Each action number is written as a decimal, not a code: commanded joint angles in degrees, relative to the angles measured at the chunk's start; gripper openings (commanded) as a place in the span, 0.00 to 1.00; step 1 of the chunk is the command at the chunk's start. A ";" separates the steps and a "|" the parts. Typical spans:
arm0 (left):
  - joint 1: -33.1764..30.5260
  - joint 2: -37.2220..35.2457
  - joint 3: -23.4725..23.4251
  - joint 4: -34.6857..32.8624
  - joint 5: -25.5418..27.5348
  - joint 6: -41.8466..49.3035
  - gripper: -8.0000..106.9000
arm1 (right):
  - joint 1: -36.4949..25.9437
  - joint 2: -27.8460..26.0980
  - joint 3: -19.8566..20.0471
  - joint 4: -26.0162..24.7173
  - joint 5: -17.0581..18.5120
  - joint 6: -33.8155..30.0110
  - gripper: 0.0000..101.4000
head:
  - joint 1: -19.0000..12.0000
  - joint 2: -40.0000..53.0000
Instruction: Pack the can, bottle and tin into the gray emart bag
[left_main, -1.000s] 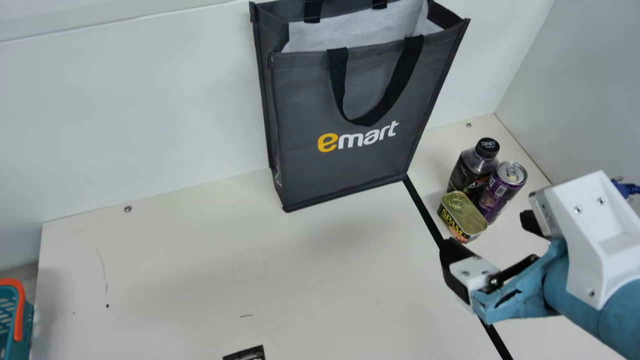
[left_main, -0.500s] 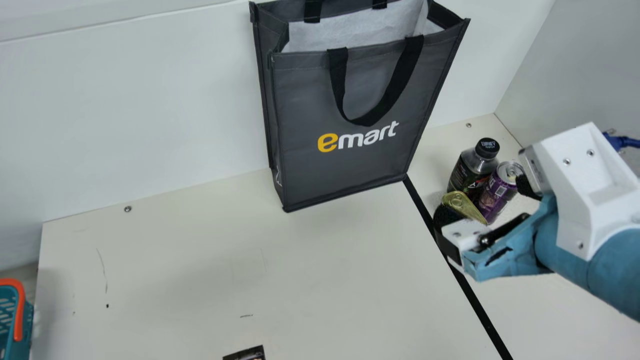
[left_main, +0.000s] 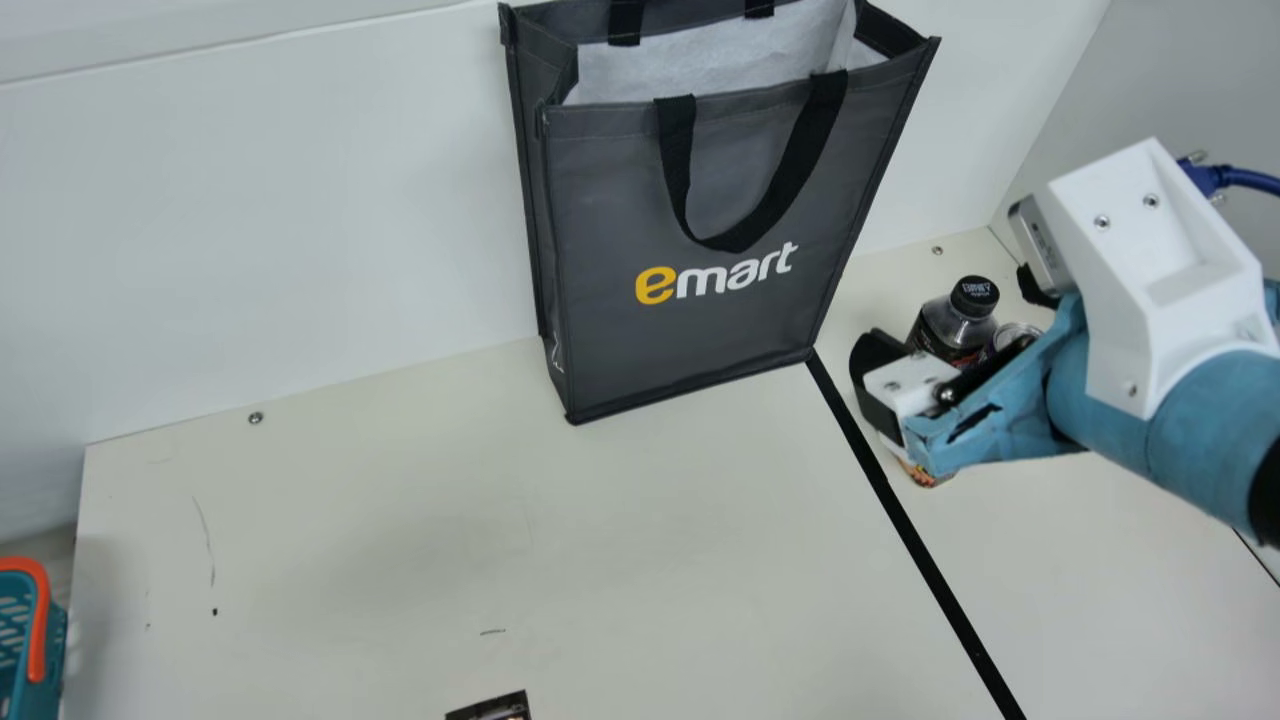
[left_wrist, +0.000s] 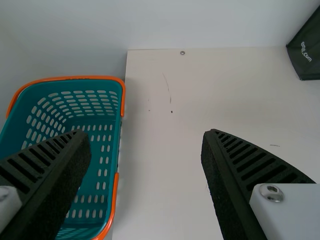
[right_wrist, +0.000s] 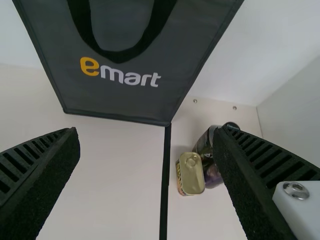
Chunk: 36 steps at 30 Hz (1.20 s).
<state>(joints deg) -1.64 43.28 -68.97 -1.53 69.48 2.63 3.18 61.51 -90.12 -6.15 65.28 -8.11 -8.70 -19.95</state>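
Far left, basket (left_main: 42, 650) sits off the table's edge; no role in this job, I'd say. Left gripper (left_wrist: 145, 135) is near it, fingers spread, nothing held. Probably kept there so the right side has room.

Bag (left_main: 700, 190) stands upright at the back, close to the wall, which likely helps stop it tipping. Mouth gapes upward, so I can drop things in from above. Front handle hangs down the front face, out of the opening.

Right of the black tape (left_main: 940, 570): tin (right_wrist: 190, 176) nearest the tape, bottle (left_main: 945, 330) behind it, can (left_main: 1014, 334) tight beside the bottle. All outside the bag, bunched within reach of one arm.

Right gripper (right_wrist: 148, 131) is over that side, released and empty. Wide gap suits a pick from above, but the group is off-centre, by one finger. I need to line up first or I'd knock a neighbour.
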 joint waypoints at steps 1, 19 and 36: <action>0.00 0.00 0.00 0.00 0.00 0.00 0.85 | -0.33 0.94 -1.14 0.08 -0.61 -0.81 0.90 | -1.30 -0.05; 0.00 0.00 0.00 0.00 0.00 0.00 0.85 | -4.13 9.65 -11.88 4.42 -2.77 -12.51 0.90 | -1.30 -0.05; 0.00 0.00 0.00 0.00 0.00 0.00 0.85 | -3.23 17.86 -22.41 6.89 -2.60 -22.27 0.90 | -1.30 -0.05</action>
<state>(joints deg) -1.64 43.28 -68.97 -1.53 69.48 2.63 -0.13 79.02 -111.85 0.63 62.71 -29.84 -8.70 -19.95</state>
